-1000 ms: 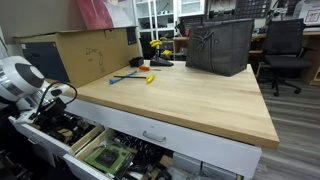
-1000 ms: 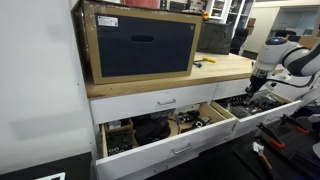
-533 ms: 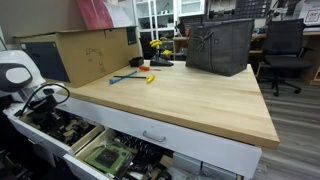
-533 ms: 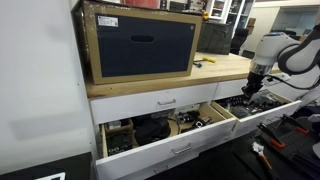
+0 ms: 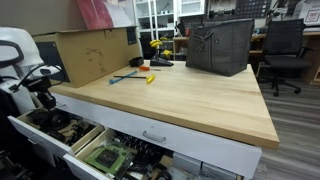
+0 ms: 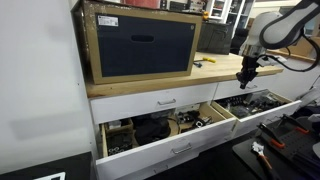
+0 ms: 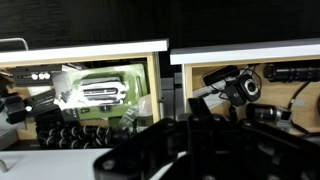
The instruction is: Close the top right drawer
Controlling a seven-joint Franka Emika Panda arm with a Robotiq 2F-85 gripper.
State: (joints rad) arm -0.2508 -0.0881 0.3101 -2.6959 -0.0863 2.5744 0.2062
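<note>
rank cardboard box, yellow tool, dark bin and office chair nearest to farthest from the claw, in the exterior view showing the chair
From the claw in an exterior view:
1. cardboard box, at the claw's end of the table
2. yellow tool, mid-table
3. dark bin, at the table's far end
4. office chair, beyond the table

Beyond the blurred tool (image 7: pixel 186 140), 2 open drawers (image 7: pixel 90 51) hold green-packaged items (image 7: pixel 100 93) and, alongside, dark clutter (image 7: pixel 238 87).

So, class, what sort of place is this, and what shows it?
Most likely a lab or workshop: a wooden workbench with open drawers full of cables and electronic parts, tools lying on its top, and an office chair behind.
</note>
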